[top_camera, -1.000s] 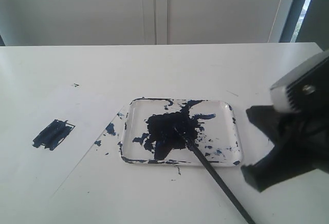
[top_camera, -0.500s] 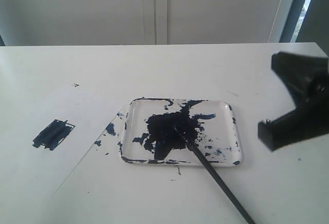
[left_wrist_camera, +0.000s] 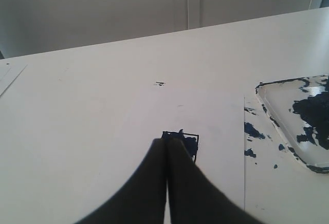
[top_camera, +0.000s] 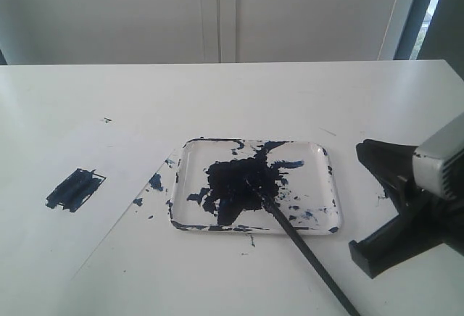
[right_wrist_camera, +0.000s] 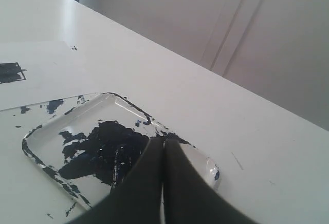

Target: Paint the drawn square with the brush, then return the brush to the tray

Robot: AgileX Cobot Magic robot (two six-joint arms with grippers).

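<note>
The brush [top_camera: 301, 247] lies free, its tip in the dark paint pool of the clear tray [top_camera: 334, 185] and its handle running out over the tray's front rim onto the table. The drawn square [top_camera: 75, 189] on the white paper at the left is smeared with blue-black paint. My left gripper [left_wrist_camera: 165, 142] is shut and empty; its fingertips cover part of the square [left_wrist_camera: 191, 143]. Beside the tray's right end, my right gripper [right_wrist_camera: 164, 143] is also shut with nothing in it. The tray [right_wrist_camera: 31, 142] and the far square [right_wrist_camera: 10, 72] show past it.
The table carries paint blotches [top_camera: 155, 181] near the tray's left end. My right arm [top_camera: 435, 185] fills the exterior view's lower right, close to the brush handle's end. The table's back edge [top_camera: 232, 63] meets a pale wall.
My right arm rose half a second ago and has dropped again, a little right of where it began. The brush, tray and square have not moved.
</note>
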